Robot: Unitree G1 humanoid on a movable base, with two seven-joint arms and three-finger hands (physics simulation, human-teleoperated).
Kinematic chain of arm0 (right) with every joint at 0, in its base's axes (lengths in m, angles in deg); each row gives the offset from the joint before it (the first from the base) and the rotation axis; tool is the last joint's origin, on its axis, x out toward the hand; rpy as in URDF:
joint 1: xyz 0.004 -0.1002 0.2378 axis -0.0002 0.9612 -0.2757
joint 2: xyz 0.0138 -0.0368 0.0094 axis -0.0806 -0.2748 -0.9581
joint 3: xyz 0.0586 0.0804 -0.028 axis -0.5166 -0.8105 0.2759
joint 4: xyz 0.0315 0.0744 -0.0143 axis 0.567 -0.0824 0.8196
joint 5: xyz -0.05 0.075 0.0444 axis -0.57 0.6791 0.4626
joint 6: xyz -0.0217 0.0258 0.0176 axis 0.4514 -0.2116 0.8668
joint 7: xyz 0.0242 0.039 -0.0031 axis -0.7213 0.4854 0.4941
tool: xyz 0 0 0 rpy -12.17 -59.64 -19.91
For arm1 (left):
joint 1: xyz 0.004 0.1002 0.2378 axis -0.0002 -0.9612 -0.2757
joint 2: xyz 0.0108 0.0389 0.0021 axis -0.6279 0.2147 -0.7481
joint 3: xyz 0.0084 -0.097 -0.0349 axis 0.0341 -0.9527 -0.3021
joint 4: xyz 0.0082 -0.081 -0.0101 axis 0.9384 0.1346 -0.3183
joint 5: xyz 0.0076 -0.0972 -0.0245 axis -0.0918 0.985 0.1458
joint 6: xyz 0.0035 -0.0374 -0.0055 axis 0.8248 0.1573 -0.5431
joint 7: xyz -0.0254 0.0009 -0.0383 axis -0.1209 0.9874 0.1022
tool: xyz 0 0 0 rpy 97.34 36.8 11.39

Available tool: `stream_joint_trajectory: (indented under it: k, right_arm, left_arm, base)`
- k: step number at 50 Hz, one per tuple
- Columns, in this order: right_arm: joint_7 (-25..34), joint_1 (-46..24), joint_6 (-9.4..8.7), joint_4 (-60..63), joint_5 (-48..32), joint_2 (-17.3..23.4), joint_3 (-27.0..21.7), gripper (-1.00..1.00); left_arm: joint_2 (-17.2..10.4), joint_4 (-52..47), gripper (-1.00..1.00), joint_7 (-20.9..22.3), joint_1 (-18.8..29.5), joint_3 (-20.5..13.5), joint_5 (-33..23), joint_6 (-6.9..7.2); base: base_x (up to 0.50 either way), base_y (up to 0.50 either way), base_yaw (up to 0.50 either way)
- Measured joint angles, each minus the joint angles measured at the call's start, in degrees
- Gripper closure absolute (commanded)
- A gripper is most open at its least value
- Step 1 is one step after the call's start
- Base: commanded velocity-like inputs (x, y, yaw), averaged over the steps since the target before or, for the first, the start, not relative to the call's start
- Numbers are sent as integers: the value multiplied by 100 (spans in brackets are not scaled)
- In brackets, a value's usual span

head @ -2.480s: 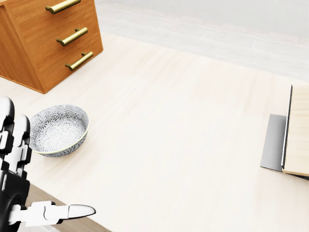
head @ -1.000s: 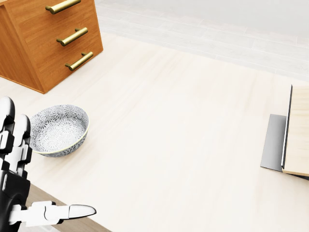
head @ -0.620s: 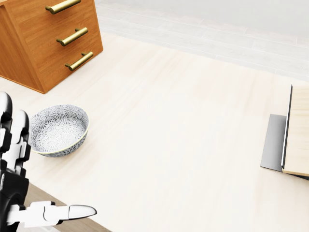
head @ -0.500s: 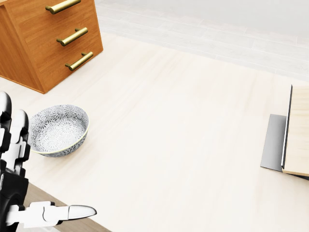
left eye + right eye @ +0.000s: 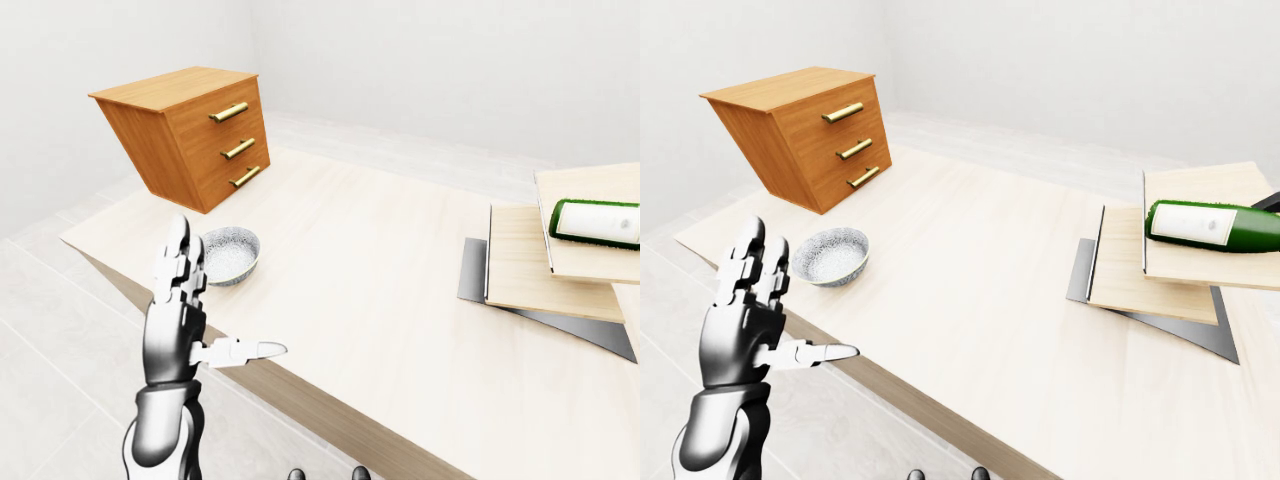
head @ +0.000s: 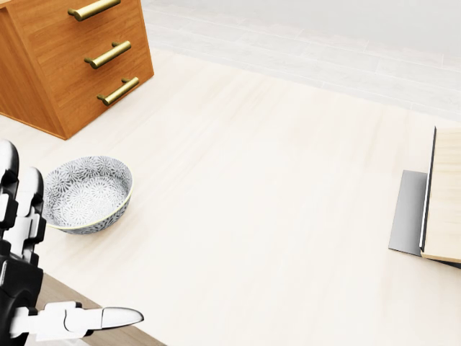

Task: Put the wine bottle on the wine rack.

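Lying on wine rack [image 5: 1200, 262]: wine bottle [image 5: 1215, 226]; left hand [image 5: 750, 325] fingers spread, beside table [image 5: 980, 270].

A bare, simulated domestic room: a pale wooden bench [image 5: 970, 290] stands on a light tiled floor [image 5: 60, 350] before plain white walls. On the bench, a three-drawer wooden chest [image 5: 800, 135] with brass handles sits beside a patterned ceramic bowl [image 5: 830, 256].

Left robot hand [image 5: 185, 320], fingers spread, beside patterned bowl [image 5: 230, 255].
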Motion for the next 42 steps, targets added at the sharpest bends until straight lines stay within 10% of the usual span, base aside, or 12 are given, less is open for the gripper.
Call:
stream_joint_trajectory:
  k: [42]
  right_arm:
    - [-267, 154, 0, 2694, 683, 27, -1354, -100]
  left_arm:
    - [10, 40, -100, 10, -35, -14, 1, 0]
  base:
    - [0, 0, 0]
